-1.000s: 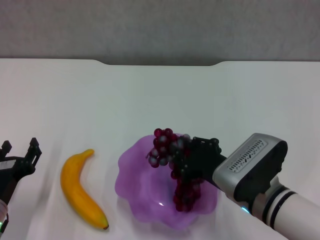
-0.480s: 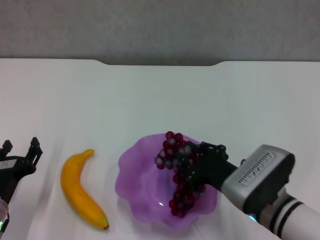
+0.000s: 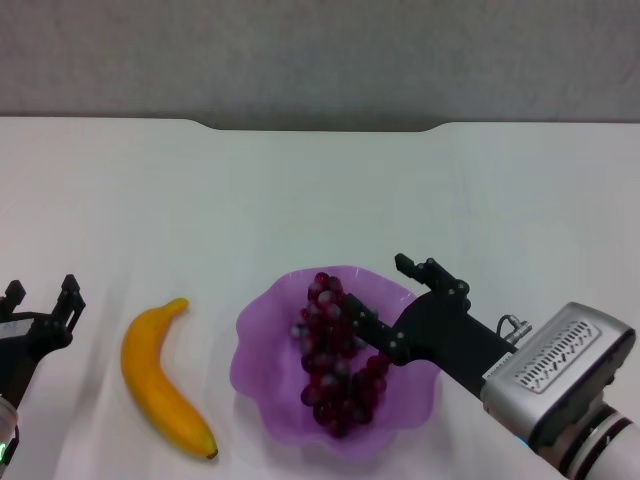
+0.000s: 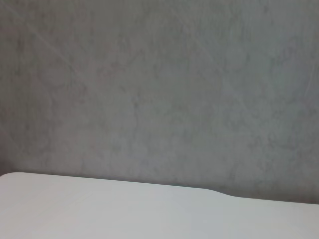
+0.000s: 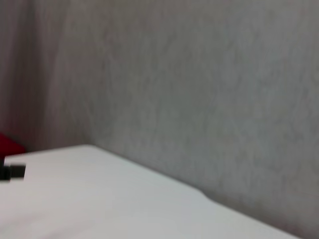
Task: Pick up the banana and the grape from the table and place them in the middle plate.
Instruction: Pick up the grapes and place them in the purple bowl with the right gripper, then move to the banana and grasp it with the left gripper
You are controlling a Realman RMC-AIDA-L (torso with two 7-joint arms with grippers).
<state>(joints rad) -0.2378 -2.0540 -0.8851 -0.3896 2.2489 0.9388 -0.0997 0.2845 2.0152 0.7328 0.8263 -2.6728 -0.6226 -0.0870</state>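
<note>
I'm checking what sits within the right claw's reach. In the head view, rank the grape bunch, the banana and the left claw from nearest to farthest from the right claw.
1. The grape: in the middle plate, right at the right claw.
2. The banana: on the table, left of the plate.
3. The left claw: at the far left edge, beyond the banana.

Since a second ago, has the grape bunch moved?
Yes. The grape has dropped lower into the middle plate; the right gripper has opened.

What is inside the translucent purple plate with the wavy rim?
A bunch of dark red grapes lies inside the translucent purple plate, one open right gripper finger among them. The plate floor beneath them is covered.
</note>
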